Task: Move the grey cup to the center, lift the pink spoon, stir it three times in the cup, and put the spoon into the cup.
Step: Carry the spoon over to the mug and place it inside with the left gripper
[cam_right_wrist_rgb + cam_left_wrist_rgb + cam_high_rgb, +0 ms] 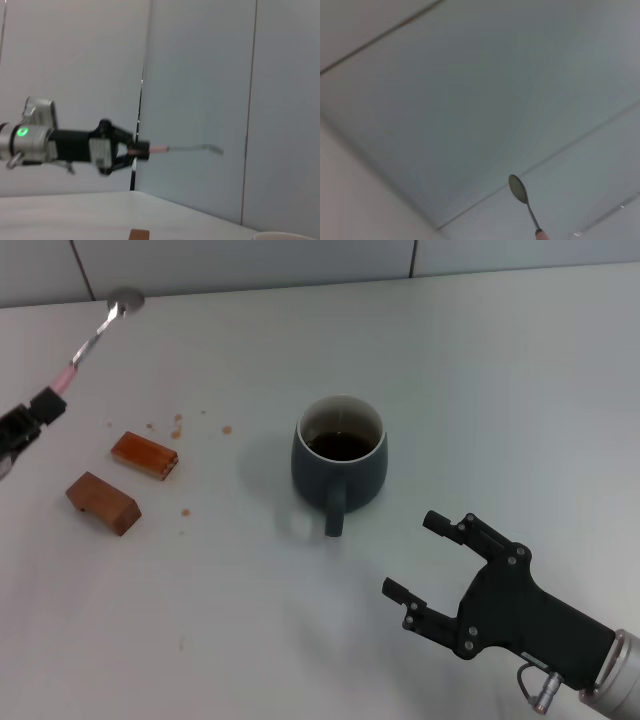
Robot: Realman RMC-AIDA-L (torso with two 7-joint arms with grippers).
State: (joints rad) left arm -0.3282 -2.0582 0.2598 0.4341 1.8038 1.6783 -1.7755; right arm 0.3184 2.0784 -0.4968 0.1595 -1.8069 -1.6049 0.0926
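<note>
While spoon's aloft: bowl must come down inside rim.
L gripper [131, 149]: pinching pink spoon [93, 338]; grey cup [339, 462] well off.
R gripper [422, 558]: spread, near handle.

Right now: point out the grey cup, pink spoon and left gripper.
grey cup [340, 475], head view, outer wall.
pink spoon [97, 332], head view, metal neck.
left gripper [134, 148], right wrist view, fingertips clamped on the handle.

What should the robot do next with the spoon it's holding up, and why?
Probably swing the left gripper over toward the grey cup. It is shut on the pink spoon, held up in the air far to the cup's left, bowl pointing away. The cup already sits mid-table with the right gripper open beside it, so stirring likely comes next.
</note>
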